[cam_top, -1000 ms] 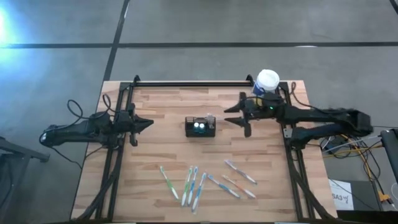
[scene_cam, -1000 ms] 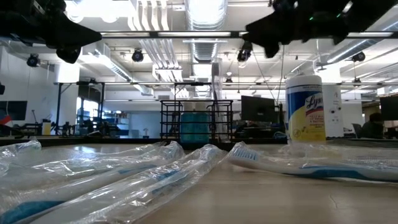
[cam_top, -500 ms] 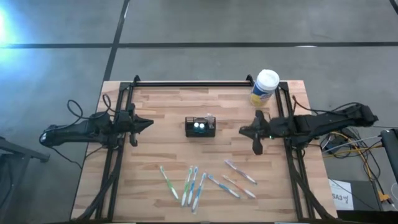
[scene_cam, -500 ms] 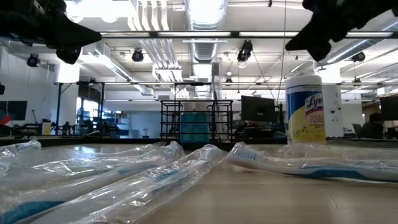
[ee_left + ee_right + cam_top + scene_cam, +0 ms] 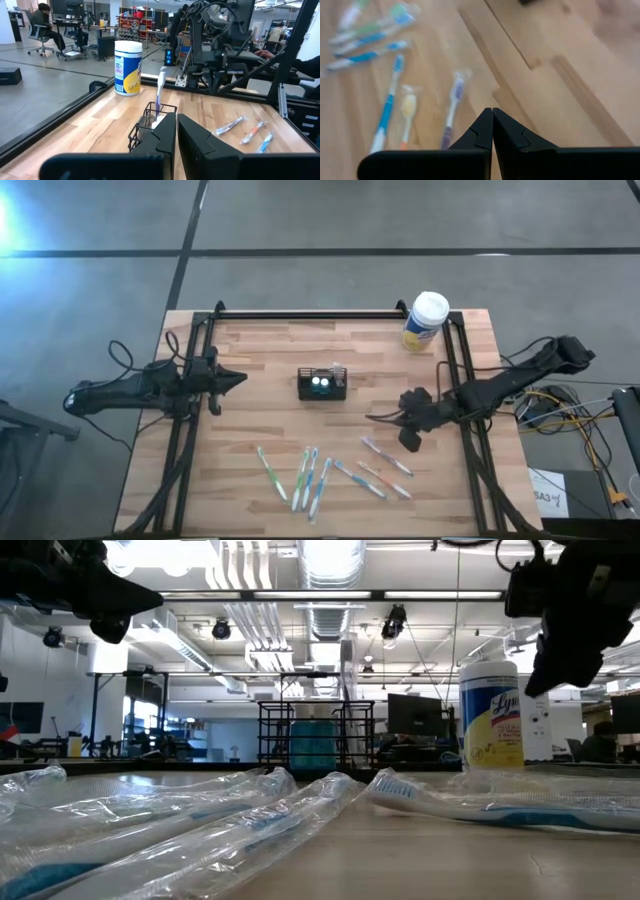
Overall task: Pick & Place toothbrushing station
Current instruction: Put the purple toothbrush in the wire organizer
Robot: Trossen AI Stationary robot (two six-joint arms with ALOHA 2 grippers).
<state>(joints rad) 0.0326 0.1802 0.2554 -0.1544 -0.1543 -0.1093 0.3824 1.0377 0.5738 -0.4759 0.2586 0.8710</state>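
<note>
**Right tool over the toothbrushes, caddy alone mid-worktop**

Here's the black wire-mesh caddy, the toothbrushing station, sitting upright near the middle of the wooden worktop, and nothing is touching it. From the left wrist view one toothbrush stands upright inside it, head up, with the caddy just ahead of that arm's own fingertips.

The left tool hovers off to the caddy's left, pointing toward it, fingers pressed together with only a thin slit between them and nothing in the pinch. There's clear bare wood between its tip and the caddy.

Over on the right, the right tool hangs above the worktop between the caddy and the loose toothbrushes, its arm angled in from the right edge. Its fingers are closed tight, tip against tip, gripping nothing. Its own camera looks down past the closed fingers at wrapped toothbrushes lying on the planks.

Those wrapped toothbrushes are scattered across the near side of the worktop, one cluster below the caddy and another toward the right, several lying side by side. A yellow canister with a white lid stands at the far right corner, well apart from the caddy
</note>
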